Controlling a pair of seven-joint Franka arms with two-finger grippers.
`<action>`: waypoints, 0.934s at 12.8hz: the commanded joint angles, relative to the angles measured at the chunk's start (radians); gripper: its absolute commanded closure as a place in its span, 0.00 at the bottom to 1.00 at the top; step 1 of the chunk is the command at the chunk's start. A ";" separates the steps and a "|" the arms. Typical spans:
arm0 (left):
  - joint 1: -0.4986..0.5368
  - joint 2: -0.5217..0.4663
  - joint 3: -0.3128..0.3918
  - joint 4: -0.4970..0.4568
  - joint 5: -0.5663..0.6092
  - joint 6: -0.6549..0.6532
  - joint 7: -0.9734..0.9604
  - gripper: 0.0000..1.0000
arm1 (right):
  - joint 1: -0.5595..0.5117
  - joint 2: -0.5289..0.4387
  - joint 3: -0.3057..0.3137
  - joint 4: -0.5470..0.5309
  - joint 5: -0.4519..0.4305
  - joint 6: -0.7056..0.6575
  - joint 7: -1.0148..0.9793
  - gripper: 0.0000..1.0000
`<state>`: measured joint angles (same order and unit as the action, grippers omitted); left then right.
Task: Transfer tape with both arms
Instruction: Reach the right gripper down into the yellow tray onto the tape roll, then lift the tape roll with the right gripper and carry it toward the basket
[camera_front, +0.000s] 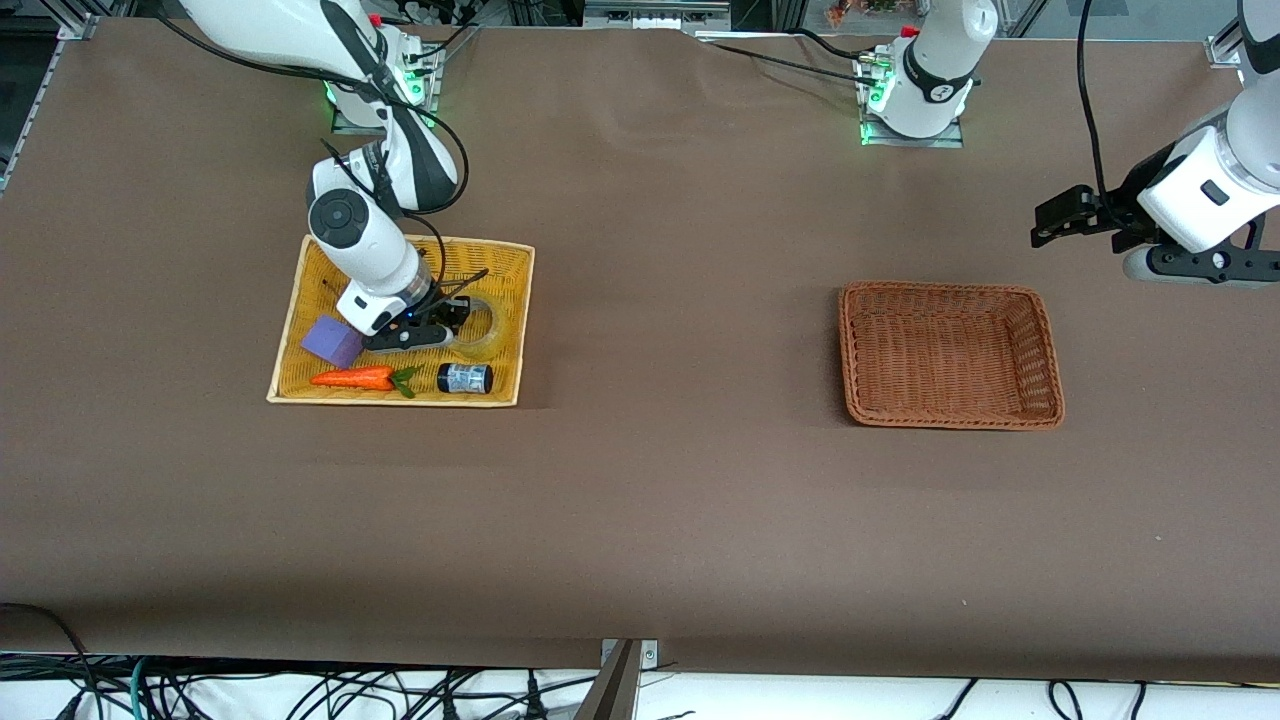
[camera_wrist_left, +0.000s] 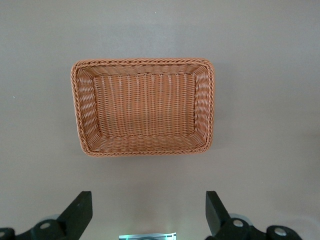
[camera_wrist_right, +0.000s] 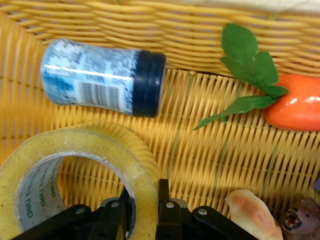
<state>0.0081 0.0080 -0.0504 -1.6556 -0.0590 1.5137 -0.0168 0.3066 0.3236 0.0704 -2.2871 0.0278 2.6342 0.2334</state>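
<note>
The tape (camera_front: 491, 326), a yellowish clear roll with a grey core, lies flat in the yellow wicker basket (camera_front: 400, 398) at the right arm's end of the table. My right gripper (camera_front: 455, 318) reaches down into that basket. In the right wrist view it (camera_wrist_right: 144, 192) is shut on the tape (camera_wrist_right: 100, 142), with one finger inside the hole and the other outside the ring's wall. My left gripper (camera_front: 1050, 220) hangs open and empty above the table at the left arm's end. The left wrist view shows its fingers spread wide (camera_wrist_left: 149, 205).
The yellow basket (camera_wrist_right: 175, 30) also holds a small dark bottle (camera_front: 465, 378) (camera_wrist_right: 102, 77), a toy carrot (camera_front: 355, 378) (camera_wrist_right: 295, 102) and a purple block (camera_front: 333, 341). An empty brown wicker basket (camera_front: 950, 355) (camera_wrist_left: 145, 107) sits toward the left arm's end.
</note>
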 joint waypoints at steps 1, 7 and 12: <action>0.000 -0.003 0.006 -0.001 -0.027 0.008 0.018 0.00 | 0.000 -0.044 0.012 0.120 0.003 -0.200 0.020 1.00; 0.000 -0.003 0.006 -0.001 -0.027 0.008 0.018 0.00 | 0.115 0.021 0.111 0.506 -0.002 -0.560 0.347 1.00; 0.007 -0.002 0.006 0.000 -0.027 0.010 0.020 0.00 | 0.375 0.325 0.106 0.831 -0.038 -0.502 0.757 1.00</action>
<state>0.0085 0.0086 -0.0493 -1.6555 -0.0590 1.5137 -0.0168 0.6110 0.4920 0.1850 -1.6470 0.0198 2.1269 0.8696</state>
